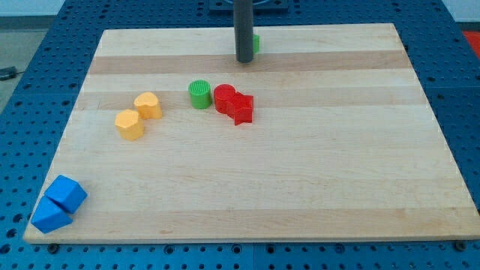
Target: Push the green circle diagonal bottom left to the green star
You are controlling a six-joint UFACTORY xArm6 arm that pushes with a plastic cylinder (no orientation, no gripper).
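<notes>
The green circle point(199, 94) is a short cylinder standing on the wooden board, a little above the view's middle. The green star point(256, 43) is near the view's top edge, mostly hidden behind the dark rod, with only a green sliver showing on the rod's right. My tip point(244, 61) rests on the board right beside the star, above and to the right of the green circle, apart from it.
A red circle point(224, 97) and a red star point(241, 109) touch each other just right of the green circle. Two yellow blocks point(148, 105) point(130, 124) lie to its left. Two blue blocks point(67, 193) point(51, 215) sit at the board's bottom left corner.
</notes>
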